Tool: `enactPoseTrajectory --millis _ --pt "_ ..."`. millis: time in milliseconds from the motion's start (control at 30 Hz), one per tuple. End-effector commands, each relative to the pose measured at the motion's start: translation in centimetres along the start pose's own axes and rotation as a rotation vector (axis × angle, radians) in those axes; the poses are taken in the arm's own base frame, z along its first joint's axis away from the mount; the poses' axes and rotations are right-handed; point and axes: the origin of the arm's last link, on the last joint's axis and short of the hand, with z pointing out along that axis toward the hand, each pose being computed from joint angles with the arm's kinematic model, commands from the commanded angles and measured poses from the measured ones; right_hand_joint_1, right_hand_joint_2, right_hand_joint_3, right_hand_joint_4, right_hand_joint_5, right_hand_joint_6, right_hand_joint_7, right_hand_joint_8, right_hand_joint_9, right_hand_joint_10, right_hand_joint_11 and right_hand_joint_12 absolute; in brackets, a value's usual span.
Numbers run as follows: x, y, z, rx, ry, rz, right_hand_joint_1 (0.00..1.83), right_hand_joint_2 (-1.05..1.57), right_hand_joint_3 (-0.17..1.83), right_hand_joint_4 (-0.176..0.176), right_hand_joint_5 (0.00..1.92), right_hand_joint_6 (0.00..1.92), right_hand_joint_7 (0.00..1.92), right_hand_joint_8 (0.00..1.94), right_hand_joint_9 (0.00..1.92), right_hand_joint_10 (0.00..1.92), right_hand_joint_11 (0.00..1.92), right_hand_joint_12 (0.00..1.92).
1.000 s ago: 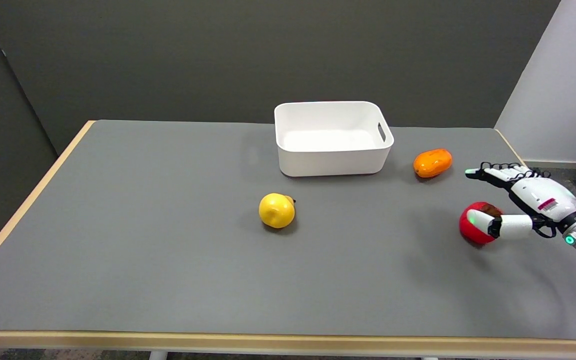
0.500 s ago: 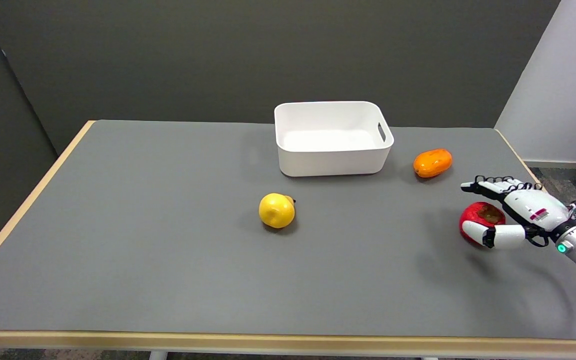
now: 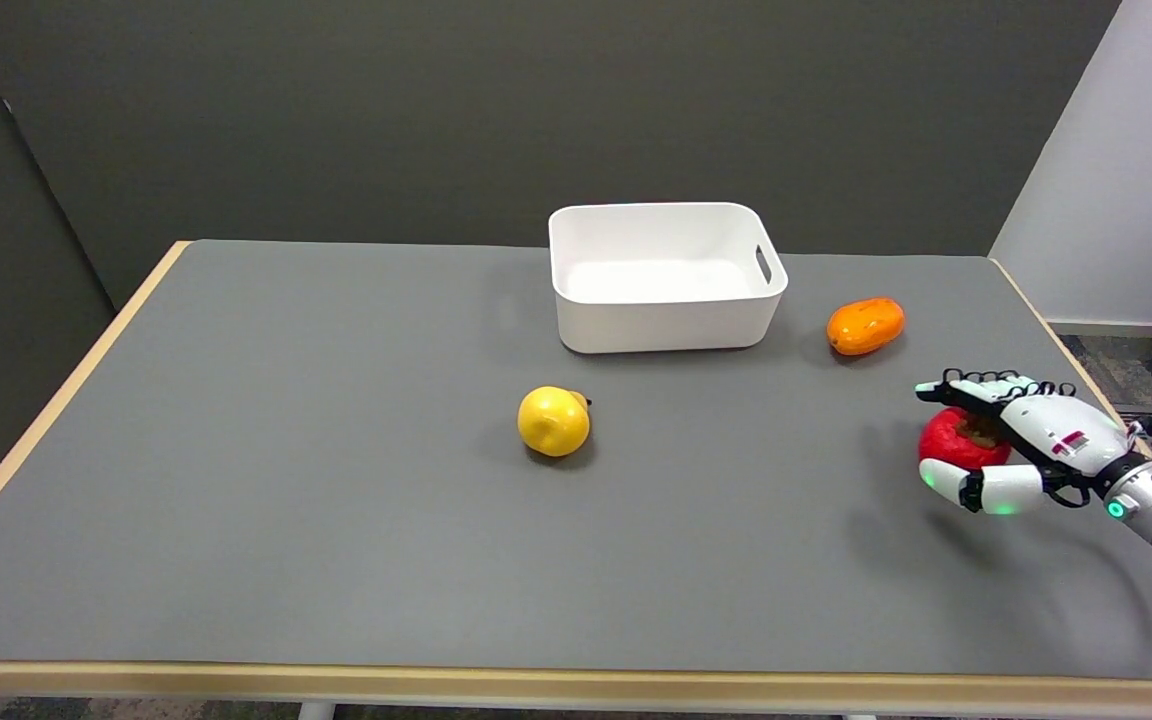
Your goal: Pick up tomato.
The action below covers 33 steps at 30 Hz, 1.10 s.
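Where the hand (image 3: 1011, 440) cups, a round glossy tomato (image 3: 958, 443)

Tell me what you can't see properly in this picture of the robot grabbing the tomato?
- Head view: the tomato's right side and underside, hidden by the right hand, so whether the hand grips it or it has left the table is unclear.
- The right arm, cut off by the picture's right edge.
- The white bin's inner near wall, hidden by its rim.
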Motion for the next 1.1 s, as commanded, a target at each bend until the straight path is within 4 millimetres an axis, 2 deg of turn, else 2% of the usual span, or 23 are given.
enactPoseTrajectory --millis 33,67,167,267,367,433,500,633,700,733,767,800,833,867,933,1000,1100 --pt "-0.4 -0.1 -0.2 0.003 -0.008 -0.003 0.35 0.57 0.87 0.093 0.22 0.43 0.33 0.34 0.25 0.72 0.14 1.27" --pt "-0.3 -0.1 -0.1 0.004 -0.004 -0.004 0.39 0.58 0.88 0.093 0.22 0.43 0.33 0.34 0.25 0.73 0.15 1.28" --pt "-0.1 -0.2 -0.1 0.009 0.009 -0.009 0.7 0.62 0.95 0.088 0.24 0.47 0.34 0.36 0.3 0.79 0.25 1.38" --pt "0.1 -0.2 0.0 0.011 0.015 -0.012 0.87 0.63 0.98 0.085 0.27 0.53 0.37 0.4 0.38 0.88 0.33 1.48" --pt "0.1 -0.1 0.0 0.01 0.017 -0.015 0.95 0.65 0.98 0.087 0.3 0.58 0.41 0.42 0.44 0.96 0.37 1.51" --pt "0.2 0.0 0.0 0.011 0.021 -0.018 1.0 0.68 0.98 0.097 0.35 0.72 0.45 0.48 0.5 1.04 0.42 1.54" --pt "0.3 -0.1 0.0 0.014 0.027 -0.018 1.03 0.7 0.98 0.101 0.36 0.77 0.48 0.51 0.53 1.08 0.44 1.56" --pt "0.5 -0.1 0.1 0.015 0.043 -0.019 1.05 0.76 0.95 0.109 0.42 0.97 0.58 0.7 0.61 1.19 0.52 1.6" --pt "0.7 -0.1 0.2 0.018 0.052 -0.019 1.03 0.79 0.94 0.102 0.47 1.08 0.63 0.84 0.65 1.26 0.56 1.66" --pt "0.8 -0.1 0.1 0.021 0.063 -0.019 0.98 0.91 0.75 0.097 0.51 1.24 0.65 0.88 0.67 1.29 0.57 1.69" --pt "0.9 -0.2 0.2 0.022 0.07 -0.019 0.91 1.08 0.47 0.091 0.57 1.45 0.66 0.91 0.68 1.3 0.58 1.71" --pt "1.1 -0.2 0.2 0.025 0.082 -0.018 0.92 1.2 0.25 0.064 0.6 1.57 0.69 1.03 0.7 1.33 0.59 1.75" --pt "1.3 -0.3 0.2 0.028 0.094 -0.017 1.04 1.22 0.16 0.018 0.59 1.56 0.74 1.24 0.73 1.38 0.6 1.79" --pt "1.5 -0.3 0.3 0.03 0.103 -0.014 1.13 1.23 0.11 -0.019 0.58 1.55 0.77 1.41 0.75 1.42 0.6 1.83" --pt "1.9 -0.4 0.4 0.034 0.127 -0.011 1.13 1.21 0.17 -0.025 0.57 1.56 0.76 1.45 0.76 1.46 0.61 1.88" --pt "2.2 -0.4 0.6 0.037 0.144 -0.009 1.14 1.22 0.16 -0.05 0.57 1.53 0.77 1.48 0.79 1.5 0.68 1.9" --pt "2.7 -0.4 0.8 0.037 0.166 -0.007 1.13 1.2 0.21 -0.06 0.56 1.54 0.78 1.5 0.81 1.51 0.78 1.87"
